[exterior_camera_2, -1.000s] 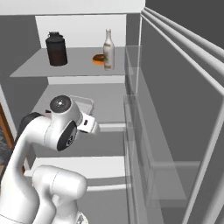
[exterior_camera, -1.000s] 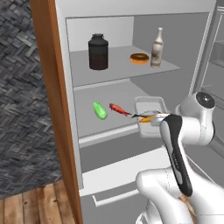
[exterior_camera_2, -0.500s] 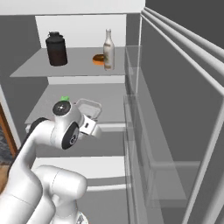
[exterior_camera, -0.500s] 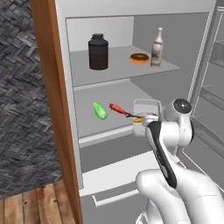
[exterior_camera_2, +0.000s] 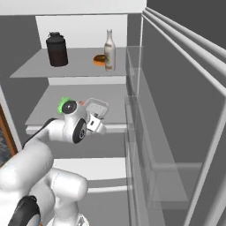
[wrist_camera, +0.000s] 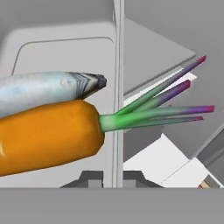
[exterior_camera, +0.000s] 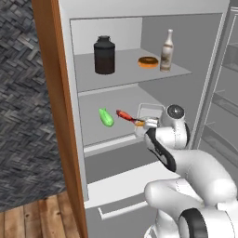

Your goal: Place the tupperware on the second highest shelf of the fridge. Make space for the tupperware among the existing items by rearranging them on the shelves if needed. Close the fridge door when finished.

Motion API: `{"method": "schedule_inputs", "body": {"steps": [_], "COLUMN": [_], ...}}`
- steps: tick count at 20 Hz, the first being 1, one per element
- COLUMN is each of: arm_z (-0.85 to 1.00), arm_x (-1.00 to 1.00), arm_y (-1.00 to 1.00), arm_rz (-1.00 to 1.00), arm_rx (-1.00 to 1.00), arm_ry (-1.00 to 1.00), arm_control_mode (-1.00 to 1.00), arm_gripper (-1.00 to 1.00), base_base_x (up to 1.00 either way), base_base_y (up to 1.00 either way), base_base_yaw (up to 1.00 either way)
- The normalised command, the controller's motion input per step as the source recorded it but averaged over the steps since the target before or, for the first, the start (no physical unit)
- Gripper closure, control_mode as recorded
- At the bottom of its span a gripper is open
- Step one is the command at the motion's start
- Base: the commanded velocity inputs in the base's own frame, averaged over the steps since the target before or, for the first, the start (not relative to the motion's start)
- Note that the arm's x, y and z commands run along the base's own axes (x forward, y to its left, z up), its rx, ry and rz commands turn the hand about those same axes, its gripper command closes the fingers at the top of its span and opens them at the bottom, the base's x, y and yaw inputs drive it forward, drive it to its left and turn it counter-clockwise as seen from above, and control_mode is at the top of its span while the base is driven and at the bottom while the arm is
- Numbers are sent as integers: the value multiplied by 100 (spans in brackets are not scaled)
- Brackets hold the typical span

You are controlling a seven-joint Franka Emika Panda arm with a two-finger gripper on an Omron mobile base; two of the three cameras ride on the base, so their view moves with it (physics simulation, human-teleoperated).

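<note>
up close, gripper (wrist_camera: 113, 177) clamped on tupperware (wrist_camera: 61, 57) rim, carrot (wrist_camera: 48, 133) inside; base views show jar (exterior_camera: 104, 55), bottle (exterior_camera_2: 109, 50) above

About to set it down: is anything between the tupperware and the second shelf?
Nothing visible. The tupperware, held in the shut gripper, is over the bare front right of the shelf. The red item lies close on its left, the green vegetable farther left.
</note>
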Motion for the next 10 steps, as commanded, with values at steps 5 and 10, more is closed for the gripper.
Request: {"method": "schedule_inputs", "body": {"steps": [5,10], "arm_z": [0,0], "arm_x": [54,44], "arm_y": [-3,-2], "arm_rz": [0,0], "arm_rx": [4,7], "arm_ry": [14,9], "arm_control_mode": [-100,-100], "arm_gripper": [100,100], "base_base_x": [0,0], "base_base_y": [0,0], "base_base_yaw": [0,0]}}
